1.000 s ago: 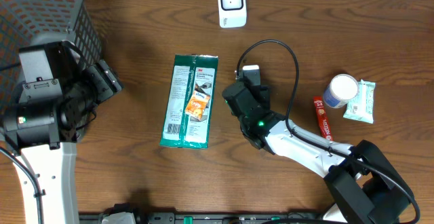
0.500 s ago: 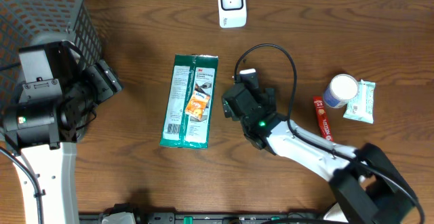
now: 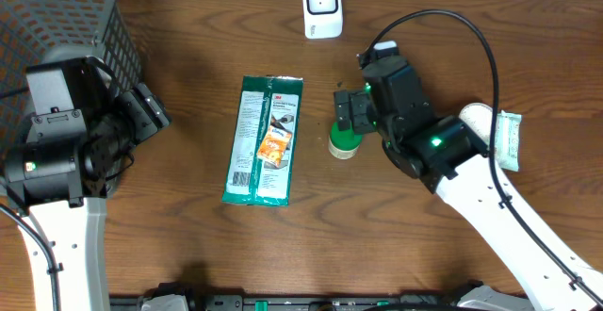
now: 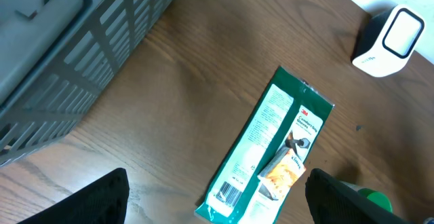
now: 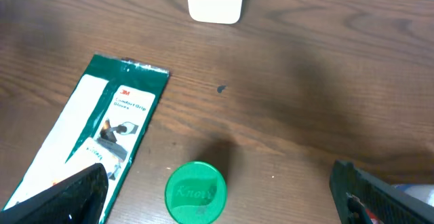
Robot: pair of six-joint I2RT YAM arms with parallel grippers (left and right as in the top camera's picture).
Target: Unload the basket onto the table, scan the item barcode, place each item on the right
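Observation:
A small jar with a green "Knorr" lid (image 3: pixel 343 143) stands upright on the wooden table, just right of a flat green 3M package (image 3: pixel 265 141). My right gripper (image 3: pixel 351 115) hovers above the jar, open wide. In the right wrist view the lid (image 5: pixel 195 192) sits between the spread fingers (image 5: pixel 71 198), touching neither. The white scanner (image 3: pixel 322 7) stands at the table's back edge. My left gripper (image 3: pixel 153 111) is open at the left, holding nothing. The left wrist view shows the package (image 4: pixel 274 149) with its barcode facing up.
A grey mesh basket (image 3: pixel 57 19) fills the back left corner beside the left arm. A white-capped bottle (image 3: pixel 474 120) and a pale wipes packet (image 3: pixel 507 141) lie at the right, partly behind the right arm.
The right gripper opened fully, let go of the green-lidded jar and rose toward the back right; the arm swung right. The jar now stands uncovered. The left arm and package have not moved.

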